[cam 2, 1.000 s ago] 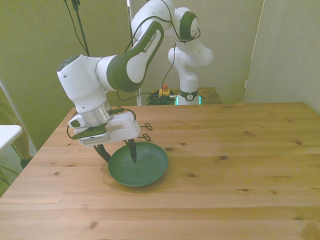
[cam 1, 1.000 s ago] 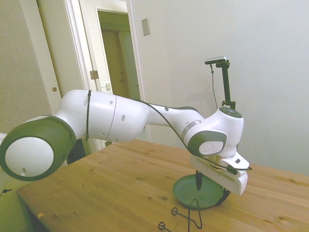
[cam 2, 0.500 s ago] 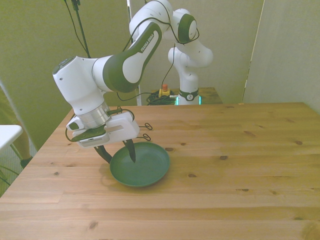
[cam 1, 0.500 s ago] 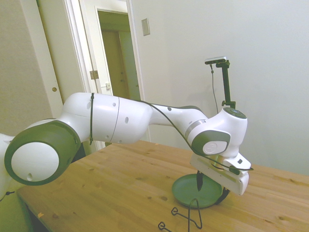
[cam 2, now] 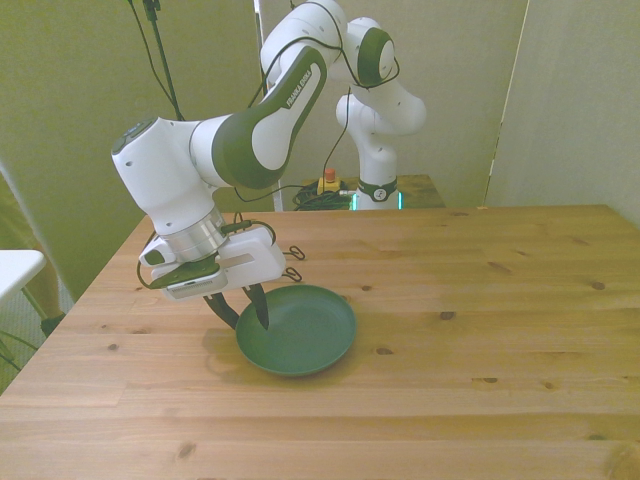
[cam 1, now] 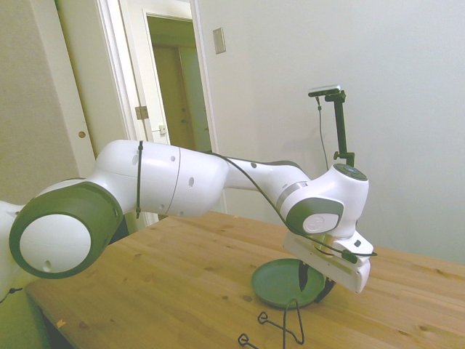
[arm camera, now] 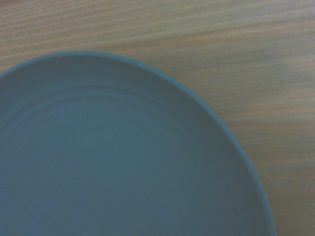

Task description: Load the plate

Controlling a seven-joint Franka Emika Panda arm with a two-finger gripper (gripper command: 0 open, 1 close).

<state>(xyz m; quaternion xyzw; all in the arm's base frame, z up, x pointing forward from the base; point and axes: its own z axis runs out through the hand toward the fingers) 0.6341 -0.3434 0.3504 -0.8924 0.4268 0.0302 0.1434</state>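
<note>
Gripper fingers are clamped on the rim of the plate – one inside, one outside – at the front view's left, the plate still resting flat on the wooden table, with nothing in it.

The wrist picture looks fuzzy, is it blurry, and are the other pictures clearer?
Yes: the wrist view is soft and out of focus, the plate filling most of it; the front view shows the plate sharper, with a soft shadow beside it; the side view is bright and a little washed out.
</note>
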